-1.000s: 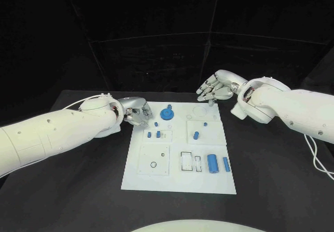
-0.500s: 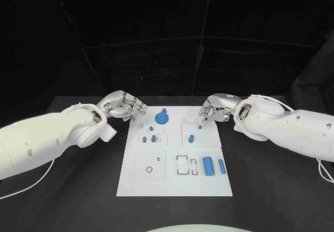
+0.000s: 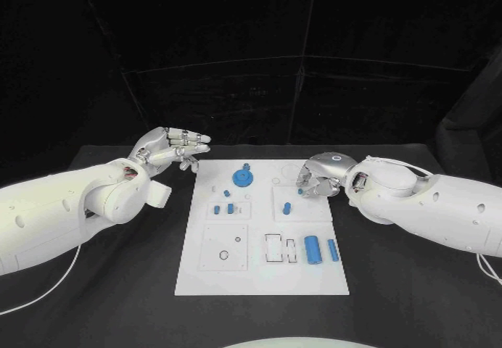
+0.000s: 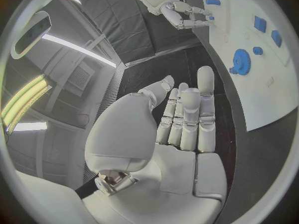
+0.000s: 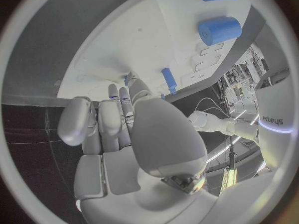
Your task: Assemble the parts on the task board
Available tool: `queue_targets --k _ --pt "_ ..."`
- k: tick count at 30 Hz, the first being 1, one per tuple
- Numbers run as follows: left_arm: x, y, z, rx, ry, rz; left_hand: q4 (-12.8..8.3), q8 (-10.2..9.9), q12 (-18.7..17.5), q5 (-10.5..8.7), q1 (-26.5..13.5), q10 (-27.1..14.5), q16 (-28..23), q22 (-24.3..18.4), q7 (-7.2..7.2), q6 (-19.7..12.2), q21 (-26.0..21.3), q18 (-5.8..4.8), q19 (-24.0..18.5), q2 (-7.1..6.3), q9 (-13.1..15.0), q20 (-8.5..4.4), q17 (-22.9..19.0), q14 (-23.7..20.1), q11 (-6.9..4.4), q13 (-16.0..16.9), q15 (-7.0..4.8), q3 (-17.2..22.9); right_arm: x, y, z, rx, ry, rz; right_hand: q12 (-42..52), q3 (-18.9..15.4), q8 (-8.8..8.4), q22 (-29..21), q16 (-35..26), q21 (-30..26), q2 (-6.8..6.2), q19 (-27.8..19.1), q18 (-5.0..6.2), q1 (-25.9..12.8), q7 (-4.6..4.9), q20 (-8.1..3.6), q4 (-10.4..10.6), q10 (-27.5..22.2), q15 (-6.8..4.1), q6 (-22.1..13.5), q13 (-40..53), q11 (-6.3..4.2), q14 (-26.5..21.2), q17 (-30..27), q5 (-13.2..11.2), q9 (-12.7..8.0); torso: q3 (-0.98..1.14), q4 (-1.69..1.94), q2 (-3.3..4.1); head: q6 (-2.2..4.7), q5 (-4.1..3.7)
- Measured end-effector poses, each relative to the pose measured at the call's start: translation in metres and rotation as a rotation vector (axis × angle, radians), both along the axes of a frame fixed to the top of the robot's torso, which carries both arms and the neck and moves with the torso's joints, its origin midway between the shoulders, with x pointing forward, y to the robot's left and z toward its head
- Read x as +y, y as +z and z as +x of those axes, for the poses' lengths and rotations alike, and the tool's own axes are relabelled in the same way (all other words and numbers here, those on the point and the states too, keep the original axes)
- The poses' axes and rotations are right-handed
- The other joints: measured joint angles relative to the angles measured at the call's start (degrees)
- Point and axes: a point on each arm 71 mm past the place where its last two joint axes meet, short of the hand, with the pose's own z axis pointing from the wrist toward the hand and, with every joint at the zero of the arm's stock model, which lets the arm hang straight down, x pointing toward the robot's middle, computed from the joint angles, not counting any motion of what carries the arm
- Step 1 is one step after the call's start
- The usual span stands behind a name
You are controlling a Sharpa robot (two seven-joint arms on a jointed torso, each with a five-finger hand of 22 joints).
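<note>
The white task board [image 3: 262,272] lies in the middle of the black table. On it are a blue gear [image 3: 245,176], several small blue pegs [image 3: 224,209], a blue piece [image 3: 286,209] and two blue cylinders [image 3: 313,249] near its right edge. My left hand [image 3: 170,148] is raised left of the board's far corner, fingers straight and apart, its palm [image 4: 184,119] bare. My right hand [image 3: 317,177] hangs over the board's far right part, fingers pointing down by a small blue peg [image 3: 298,192]. Nothing shows in its palm [image 5: 124,129]. The right wrist view also has the thick cylinder [image 5: 219,30].
Bare black table surrounds the board on every side [image 3: 418,290]. Both white forearms reach in across the table's left and right sides. Black curtains close off the back.
My left hand has lifted away from the board's far left corner and spread its fingers. My right hand has sunk a little closer to the small peg.
</note>
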Motion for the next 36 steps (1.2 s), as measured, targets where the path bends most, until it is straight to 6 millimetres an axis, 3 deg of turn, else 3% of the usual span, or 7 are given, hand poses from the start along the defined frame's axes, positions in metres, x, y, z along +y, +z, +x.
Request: queue_targets --k 6,13,22,28,36 --pt "0.0010 0.0008 0.0003 0.001 0.009 -0.031 0.00 0.00 0.00 0.00 0.00 0.00 -0.23 -0.14 0.00 0.00 -0.29 -0.01 -0.19 0.00 -0.06 0.19 -0.38 -0.20 0.00 0.05 0.20 0.00 0.0046 -0.0013 -0.0005 -0.001 0.013 -0.007 0.67 3.11 0.00 1.14 0.81 1.17 0.03 -0.42 0.00 0.02 -0.04 0.41 -0.35 0.00 0.00 0.04 0.00 0.00 0.00 0.08 -2.17 0.00 0.00 -0.02 0.04 -0.15 0.07" --pt "0.0022 0.0010 0.0008 0.003 0.015 -0.045 0.00 0.00 0.28 0.00 0.00 -0.23 -0.51 -0.26 0.00 0.00 -0.30 -0.01 -0.19 0.00 -0.05 0.19 -0.86 -0.40 0.23 0.11 -0.01 0.00 0.0060 -0.0032 0.0005 0.010 0.015 -0.017 1.04 6.77 0.00 2.67 1.54 2.51 0.46 -0.63 0.01 0.46 -0.83 0.62 -0.93 0.55 0.00 0.83 -0.05 -0.54 0.00 0.13 -2.31 0.00 0.02 0.01 0.06 -0.34 0.04" --pt "0.0028 0.0009 0.0010 0.006 0.017 -0.051 0.00 0.00 0.46 0.00 0.00 -0.23 -0.85 -0.42 0.00 0.00 -0.54 -0.02 -0.19 0.00 -0.11 0.19 -1.38 -0.60 0.22 0.16 0.20 0.00 0.0088 -0.0029 0.0010 0.024 0.024 -0.027 1.61 13.49 0.22 5.30 2.38 4.66 0.31 -0.63 0.02 0.92 -0.85 1.01 -2.73 2.92 -0.44 3.58 -0.17 -1.03 0.00 0.20 -4.01 0.23 0.02 0.02 0.07 -0.66 0.12" --pt "0.0029 0.0008 0.0011 0.008 0.016 -0.054 0.00 0.00 0.49 0.00 0.00 -0.44 -0.85 -0.47 0.00 0.00 -0.54 -0.02 -0.19 0.00 -0.11 0.19 -1.54 -0.60 0.01 0.16 0.20 0.00 0.0096 -0.0027 0.0012 0.026 0.026 -0.030 1.94 19.60 0.49 7.06 2.87 5.97 -2.07 -0.42 0.02 -1.46 -1.19 0.79 -4.23 5.06 -0.87 5.50 0.09 -1.54 -0.01 -0.38 -4.02 0.28 0.02 0.02 0.06 -0.81 0.03" --pt "0.0035 0.0007 0.0013 0.009 0.016 -0.055 0.00 0.25 0.79 0.00 0.00 -0.64 -0.85 -0.53 0.00 -0.01 -0.94 -0.03 -0.19 0.00 -0.10 0.19 -1.72 -1.01 0.22 0.23 0.20 0.00 0.0072 -0.0042 -0.0007 0.019 0.018 -0.013 1.10 24.76 0.20 8.02 3.28 6.63 -2.85 -0.42 0.02 -3.38 -1.19 0.79 -5.97 5.35 -0.87 5.60 0.29 -1.42 -0.01 -0.75 -4.15 0.28 0.02 0.02 0.01 -0.81 -0.02"
